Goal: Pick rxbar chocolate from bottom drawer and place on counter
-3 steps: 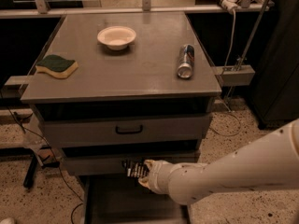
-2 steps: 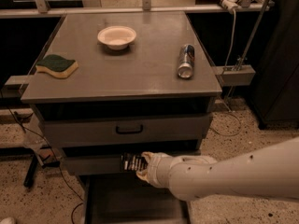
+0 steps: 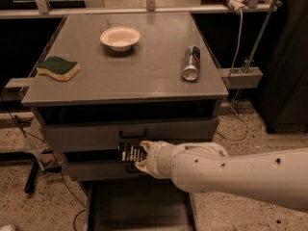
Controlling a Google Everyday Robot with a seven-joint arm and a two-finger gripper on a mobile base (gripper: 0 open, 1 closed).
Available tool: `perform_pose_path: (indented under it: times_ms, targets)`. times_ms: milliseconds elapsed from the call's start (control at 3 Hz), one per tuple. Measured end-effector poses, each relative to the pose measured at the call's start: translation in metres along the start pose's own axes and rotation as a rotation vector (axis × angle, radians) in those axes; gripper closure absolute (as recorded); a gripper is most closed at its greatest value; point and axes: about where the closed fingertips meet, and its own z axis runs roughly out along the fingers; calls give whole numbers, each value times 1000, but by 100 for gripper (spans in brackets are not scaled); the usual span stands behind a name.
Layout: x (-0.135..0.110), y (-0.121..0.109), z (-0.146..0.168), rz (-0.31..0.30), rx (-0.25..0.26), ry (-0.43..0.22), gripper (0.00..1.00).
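The rxbar chocolate (image 3: 129,152), a small black wrapped bar with white print, is held in the air in front of the middle drawer's face. My gripper (image 3: 140,155) is shut on its right end, with the white arm reaching in from the lower right. Below it the bottom drawer (image 3: 139,206) stands pulled out, a wide shallow grey tray whose floor shows nothing on it. The counter (image 3: 144,76), the flat grey top of the cabinet, lies well above the gripper.
On the counter are a white bowl (image 3: 120,37) at the back centre, a green-and-yellow sponge (image 3: 58,68) at the left and a can (image 3: 191,63) lying on its side at the right. Two upper drawers with black handles (image 3: 133,134) are shut.
My gripper has risen and shifted slightly left with the bar, from beside the lower handle up toward the middle drawer's face.
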Motion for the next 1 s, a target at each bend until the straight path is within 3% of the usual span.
perform_pose_path:
  times_ms: [1000]
  targets:
    - [-23, -49, -48, -93, 87, -3, 100]
